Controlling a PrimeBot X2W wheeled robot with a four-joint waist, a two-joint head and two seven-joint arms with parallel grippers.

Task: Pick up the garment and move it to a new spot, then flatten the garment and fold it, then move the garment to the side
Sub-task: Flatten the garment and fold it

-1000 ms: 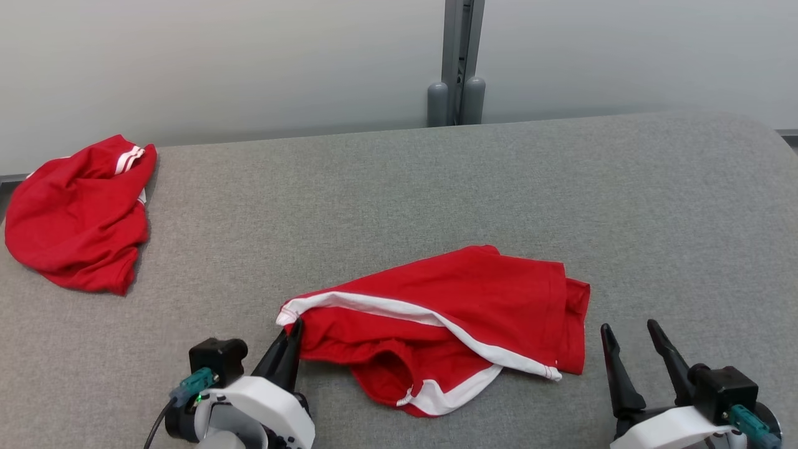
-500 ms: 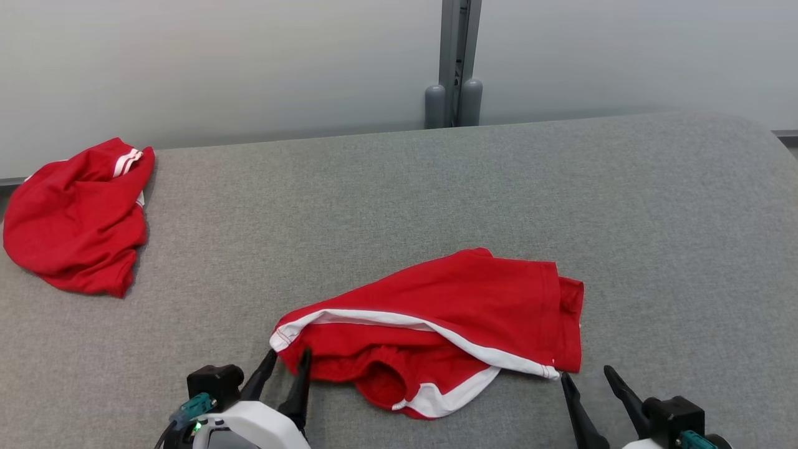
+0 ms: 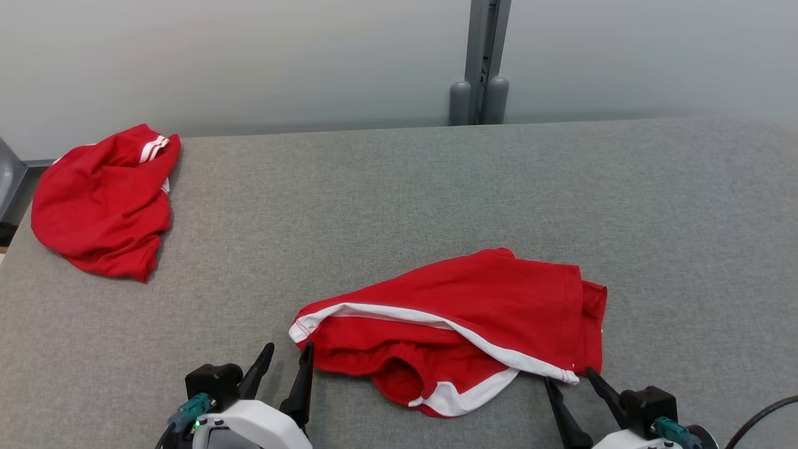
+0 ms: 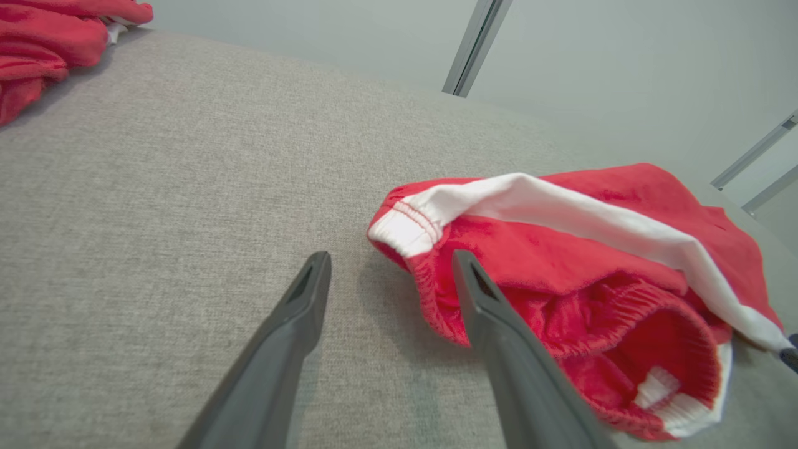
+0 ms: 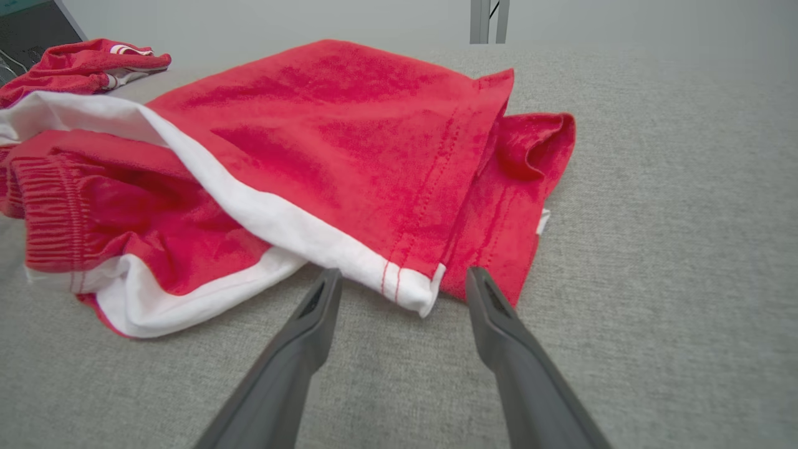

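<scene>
The garment [image 3: 474, 324] is a pair of red shorts with white trim, lying crumpled near the front of the grey padded table [image 3: 399, 206]. My left gripper [image 3: 288, 355] is open at its left corner, one finger beside the white-edged waistband [image 4: 405, 227], holding nothing. Just short of the shorts' lower right hem stands my right gripper [image 3: 570, 381], open too. In the right wrist view the white hem corner [image 5: 414, 293] lies between the tips of that gripper [image 5: 404, 280], apart from them. The left wrist view shows the left gripper [image 4: 391, 265] resting low over the table at the cloth's edge.
A second red garment [image 3: 103, 202] with white stripes lies bunched at the table's far left edge. A grey post [image 3: 480, 62] stands against the pale wall behind. A dark cable [image 3: 764, 415] curves in at the lower right.
My left gripper has opened and let go of the shorts' left corner. That gripper has drawn back toward me, while the right one has come down and left to the shorts' hem corner. The camera has shifted, so the whole scene sits further right.
</scene>
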